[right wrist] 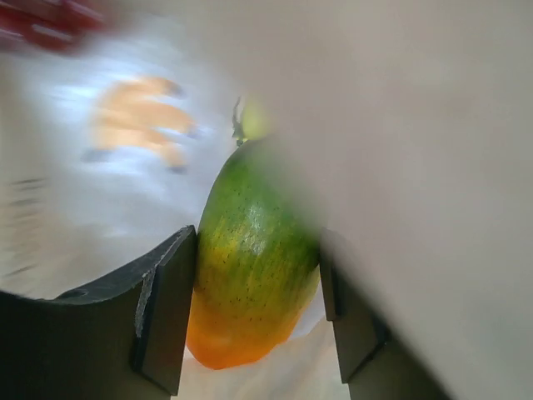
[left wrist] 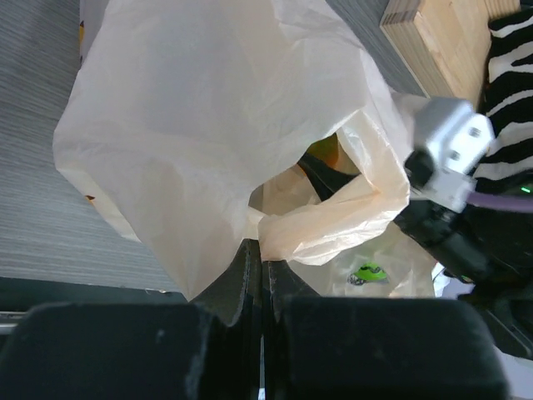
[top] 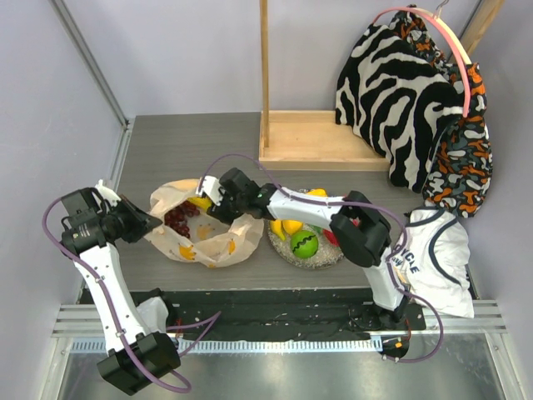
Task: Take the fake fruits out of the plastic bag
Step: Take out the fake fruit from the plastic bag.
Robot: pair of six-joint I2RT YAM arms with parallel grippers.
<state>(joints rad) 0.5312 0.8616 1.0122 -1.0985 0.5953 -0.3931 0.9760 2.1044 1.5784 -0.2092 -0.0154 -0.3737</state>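
Observation:
The plastic bag [top: 218,243] lies crumpled left of centre with its mouth open. My left gripper [top: 150,223] is shut on the bag's left rim, and thin film [left wrist: 208,125] is pinched between its closed fingers [left wrist: 262,258]. A dark red grape bunch [top: 177,219] and a yellow fruit [top: 200,202] show inside. My right gripper [top: 208,202] reaches into the mouth. In the right wrist view a green-and-orange fruit [right wrist: 258,267] fills the gap between its fingers [right wrist: 258,246]; bag film [right wrist: 416,167] blurs the right finger.
A speckled grey plate [top: 283,250] right of the bag holds a green watermelon [top: 304,243], yellow fruit [top: 291,226] and a red fruit [top: 331,237]. A wooden stand [top: 312,137], zebra-print cloth [top: 400,92] and a white shirt [top: 437,250] crowd the back and right.

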